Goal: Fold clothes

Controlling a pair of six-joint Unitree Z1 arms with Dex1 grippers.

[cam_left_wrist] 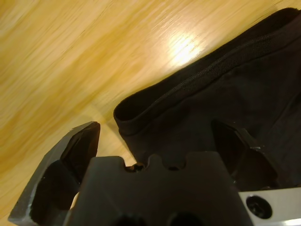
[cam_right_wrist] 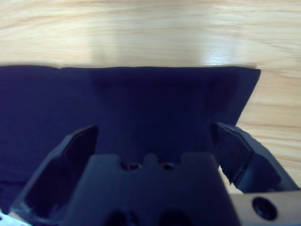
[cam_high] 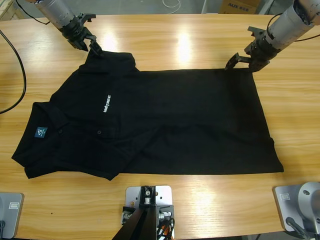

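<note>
From above, a black short-sleeved polo shirt (cam_high: 165, 125) lies flat on the long wooden table (cam_high: 165, 40), its collar toward the left edge. White letters on its chest read "UniTREE", and a small teal neck label (cam_high: 40, 132) sits inside the collar. The silver-grey left arm comes down from the top left corner, and the left gripper (cam_high: 86, 42) is at the sleeve. The right arm comes from the top right corner, its right gripper (cam_high: 245, 59) at the shirt's top hem corner. In the left wrist view, the jaws are spread wide around the sleeve's stitched edge. In the right wrist view, the jaws are spread wide over the hem corner.
</note>
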